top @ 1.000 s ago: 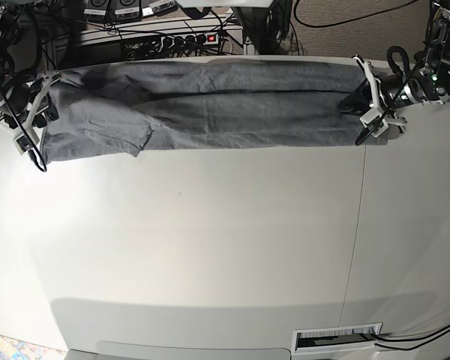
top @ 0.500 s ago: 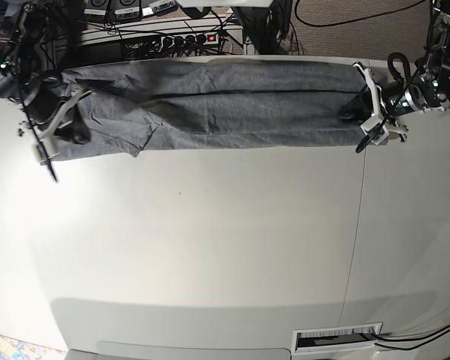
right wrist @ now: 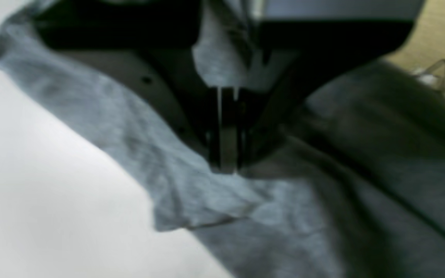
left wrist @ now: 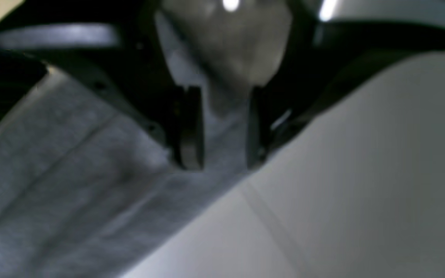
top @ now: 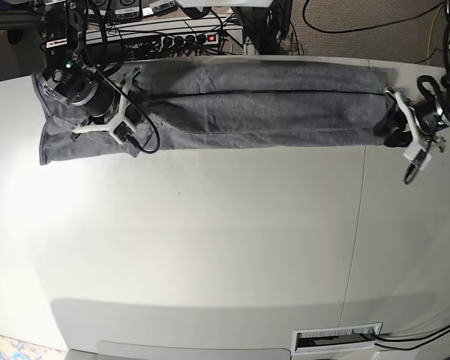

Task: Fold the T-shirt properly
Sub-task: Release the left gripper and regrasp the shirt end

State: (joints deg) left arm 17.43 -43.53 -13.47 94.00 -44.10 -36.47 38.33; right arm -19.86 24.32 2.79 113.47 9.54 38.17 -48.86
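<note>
Two claws: right claw shut empty above T-shirt, left claw parted.

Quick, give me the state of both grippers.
Left gripper: open, jaws apart over the T-shirt edge, holding nothing.
Right gripper: shut above the T-shirt, holding nothing.
</note>
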